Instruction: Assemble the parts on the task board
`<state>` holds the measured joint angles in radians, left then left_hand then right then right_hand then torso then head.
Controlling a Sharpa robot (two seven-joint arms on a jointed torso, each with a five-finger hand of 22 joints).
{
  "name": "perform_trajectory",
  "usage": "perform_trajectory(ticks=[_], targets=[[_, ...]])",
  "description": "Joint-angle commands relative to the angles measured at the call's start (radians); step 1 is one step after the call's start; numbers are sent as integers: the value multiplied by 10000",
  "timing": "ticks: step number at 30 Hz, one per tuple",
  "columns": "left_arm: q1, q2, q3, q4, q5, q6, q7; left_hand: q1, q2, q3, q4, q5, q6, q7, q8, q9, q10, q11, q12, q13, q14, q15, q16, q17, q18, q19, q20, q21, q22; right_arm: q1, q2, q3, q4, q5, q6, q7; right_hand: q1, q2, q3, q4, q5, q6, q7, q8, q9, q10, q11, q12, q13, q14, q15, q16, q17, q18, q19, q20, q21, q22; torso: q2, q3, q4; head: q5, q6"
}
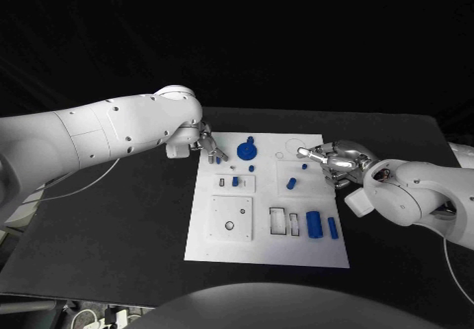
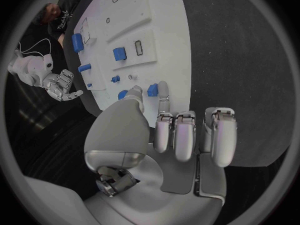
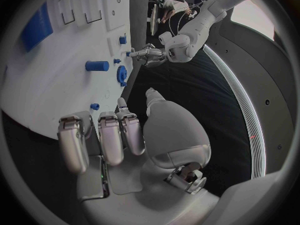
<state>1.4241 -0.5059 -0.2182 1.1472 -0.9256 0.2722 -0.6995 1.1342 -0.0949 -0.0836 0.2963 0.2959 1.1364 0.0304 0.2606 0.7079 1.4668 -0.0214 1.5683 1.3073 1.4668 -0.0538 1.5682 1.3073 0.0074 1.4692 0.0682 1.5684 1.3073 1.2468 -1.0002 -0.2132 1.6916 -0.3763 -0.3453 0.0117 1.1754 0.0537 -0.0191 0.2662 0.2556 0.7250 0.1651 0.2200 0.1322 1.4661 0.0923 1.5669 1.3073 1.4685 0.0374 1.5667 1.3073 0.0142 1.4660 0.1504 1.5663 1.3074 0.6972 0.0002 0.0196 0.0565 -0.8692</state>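
Fig. legend, near to far from the robot.

Black table (image 1: 118,240) w/ white task board (image 1: 296,250) at centre.

Near edge of board, right side: blue block (image 1: 314,223) and blue bar (image 1: 333,227) lie side by side, just beside two rectangular slots. To their left is a raised white square (image 1: 231,218) w/ a round hole.

Mid board: blue cylinder (image 1: 292,183) stands upright. A short blue piece (image 1: 235,181) stands in a small recess to its left.

Far part: blue gear (image 1: 246,149) lies flat on the board. The left robot hand (image 1: 209,147) is over the board's far-left corner. The right robot hand (image 1: 331,159) is over the right edge, opposite it; the two are well apart.

Left wrist view adds what the head view hides: a small blue part (image 2: 152,89) sits betw. thumb tip and one extended finger, other fingers curled in. Cannot tell whether it is pinched or just lies on the board behind them.

Right wrist view adds: the right robot hand holds nothing, fingers side by side and half bent, thumb set apart. A blue peg (image 3: 94,106) stands on the board near the fingertips, not touching.
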Motion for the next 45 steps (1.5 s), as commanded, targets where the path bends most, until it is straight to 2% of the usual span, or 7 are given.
perform_trajectory(ticks=[1,11,20,25,42,45], targets=[[-7,65,3,-53,-109,-142,-284,67,35,72,-2,58,32,-13,-70,9,1040,-31,25,2635,1040,-53,26,2635,-74,1016,-40,24,2635,-9,2,-2,13,-32,149,-29,31,63,-64,-22,35,-37,55,-47,-8,1047,-6,39,2635,1023,5,41,2635,-142,1048,-41,45,2634,0,5,-1,-18,-4],[-22,132,3,-128,-225,-118,-325,196,120,129,-12,73,14,-11,-105,20,1040,-30,25,2635,1040,-50,26,2635,-74,1016,-39,24,2635,-9,-3,-2,19,-42,155,-65,31,63,-64,-22,35,-37,55,-47,-8,1047,-6,39,2635,1023,5,41,2635,-142,1048,-41,45,2634,-5,10,3,-10,-27],[-32,175,3,-144,-235,-160,-353,388,287,230,-19,64,-13,-9,-155,37,1040,-25,25,2635,1040,-48,26,2635,-74,1016,-38,24,2635,-9,-6,-2,11,-48,154,-84,46,68,-68,-31,63,-39,61,-53,-10,1047,4,39,2635,1023,12,41,2635,-142,1048,-35,45,2634,-2,-1,1,-30,-31],[-35,171,3,-139,-237,-274,-320,547,381,306,-28,61,-28,-16,-182,51,1040,-30,25,2635,1040,-49,26,2635,-74,1016,-37,24,2635,-9,-8,-2,12,-57,151,-106,53,71,-69,-35,76,-39,63,-55,-11,1047,8,39,2635,1023,16,41,2635,-142,1048,-33,45,2634,6,8,4,-34,-35],[-71,164,0,-149,-238,-351,-251,786,458,395,-29,86,-38,-26,-214,76,1040,-40,25,2635,1040,-52,26,2635,-74,1016,-38,24,2635,-10,-3,-2,-16,-79,156,-174,61,73,-71,-40,91,-38,67,-58,-11,1047,14,39,2635,1023,20,41,2635,-142,1048,-30,45,2634,-1,4,4,-50,-35],[-72,165,0,-140,-238,-362,-234,847,531,433,-30,102,-30,-32,-218,88,1040,-44,25,2635,1040,-53,26,2635,-74,1016,-38,24,2635,-10,-2,-2,-17,-80,159,-184,61,73,-71,-40,91,-38,67,-58,-11,1047,14,39,2635,1023,20,41,2635,-142,1048,-30,45,2634,4,5,14,-51,-35]])
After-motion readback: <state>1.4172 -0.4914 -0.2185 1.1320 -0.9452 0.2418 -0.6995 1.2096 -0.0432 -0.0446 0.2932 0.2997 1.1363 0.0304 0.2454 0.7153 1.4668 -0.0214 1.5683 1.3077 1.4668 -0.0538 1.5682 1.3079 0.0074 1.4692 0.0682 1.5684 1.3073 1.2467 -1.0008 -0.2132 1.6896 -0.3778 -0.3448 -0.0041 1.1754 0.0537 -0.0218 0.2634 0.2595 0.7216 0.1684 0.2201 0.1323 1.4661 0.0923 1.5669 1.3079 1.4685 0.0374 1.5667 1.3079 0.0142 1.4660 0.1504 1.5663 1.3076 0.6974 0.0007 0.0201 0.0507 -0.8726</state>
